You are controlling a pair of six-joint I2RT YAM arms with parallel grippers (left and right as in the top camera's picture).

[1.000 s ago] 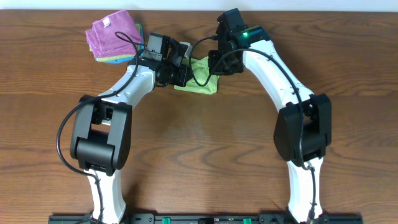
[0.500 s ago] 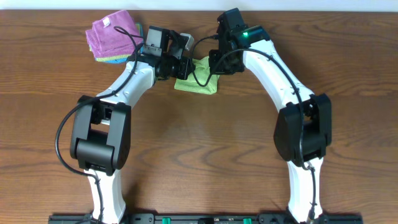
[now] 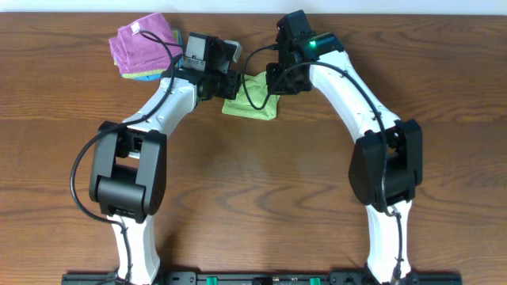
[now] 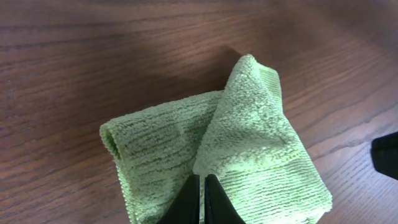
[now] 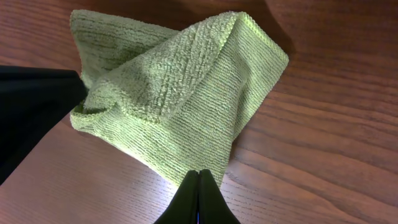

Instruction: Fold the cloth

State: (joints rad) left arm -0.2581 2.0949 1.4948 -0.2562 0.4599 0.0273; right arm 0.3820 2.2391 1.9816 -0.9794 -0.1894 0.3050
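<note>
Green and soft, the lime-green square microfibre cloth (image 3: 255,104) lies bunched up on the brown wooden table (image 3: 253,190), near the far edge and between the two arms. It is not flat. One ribbed flap is folded over the rest and stands up a little, with a rounded fold along one side.

The left hand (image 4: 199,186) has its two black fingers pressed tight together. They hover above the cloth where the raised flap's edge comes down. In the right wrist view this hand is the dark shape at the side, and the cloth lies loose below it.

The right hand (image 5: 199,177) is closed too, its fingers pressed together. The tips hover above a corner of the cloth, and no cloth is caught between them.

Well off to the left, by the table's far edge, sits a folded purple cloth (image 3: 142,43) on top of a blue cloth (image 3: 146,76). The purple one has a small white tag (image 3: 135,30). Any writing on the tag is too small to read.
</note>
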